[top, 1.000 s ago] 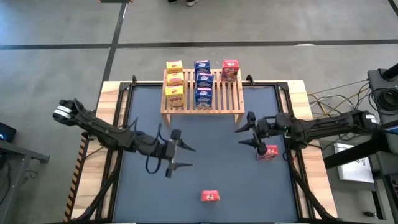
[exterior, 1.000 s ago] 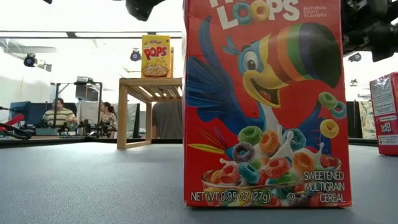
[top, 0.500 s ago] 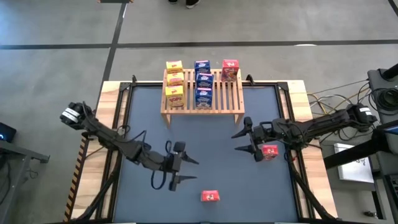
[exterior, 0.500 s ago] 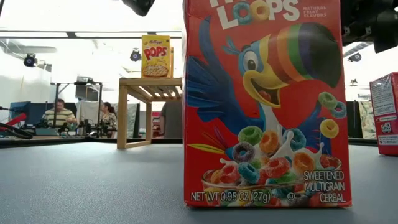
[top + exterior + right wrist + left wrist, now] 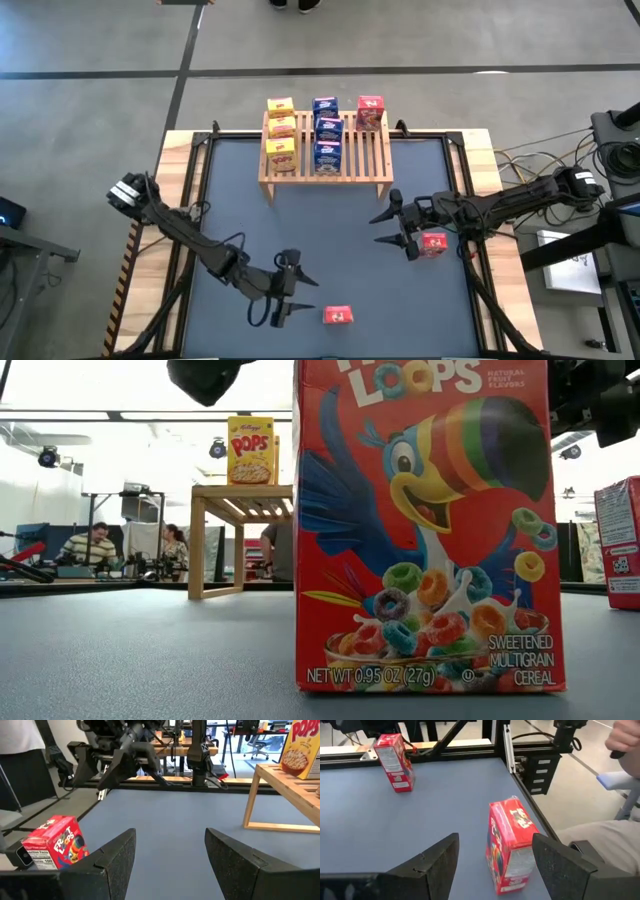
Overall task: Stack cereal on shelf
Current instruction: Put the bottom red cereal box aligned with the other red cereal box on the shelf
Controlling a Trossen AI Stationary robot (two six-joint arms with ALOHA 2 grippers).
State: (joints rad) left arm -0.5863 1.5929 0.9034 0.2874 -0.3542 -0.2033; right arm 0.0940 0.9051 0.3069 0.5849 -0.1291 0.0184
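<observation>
- High view: left end effector (image 5: pixel 297 295), lower centre, fingers spread, just left of a red cereal box (image 5: pixel 338 316) on the bench (image 5: pixel 350 230).
- Right end effector (image 5: pixel 392 229), also spread, beside another red box (image 5: pixel 431 243), right of centre.

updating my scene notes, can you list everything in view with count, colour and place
yellow cereal boxes: three, yellow, in a row on the left side of the shelf
blue cereal boxes: three, blue, in a row along the middle of the shelf
red cereal box on shelf: one, red, far end of the shelf's right side
red cereal box by camera: one, red, near table edge, standing upright
red cereal box at right: one, red, right side of the table
shelf: one, light wood, slatted, far middle of the table
table: one, dark blue-grey
left gripper: jaws open, beside the near red box
right gripper: jaws open, next to the right red box
</observation>
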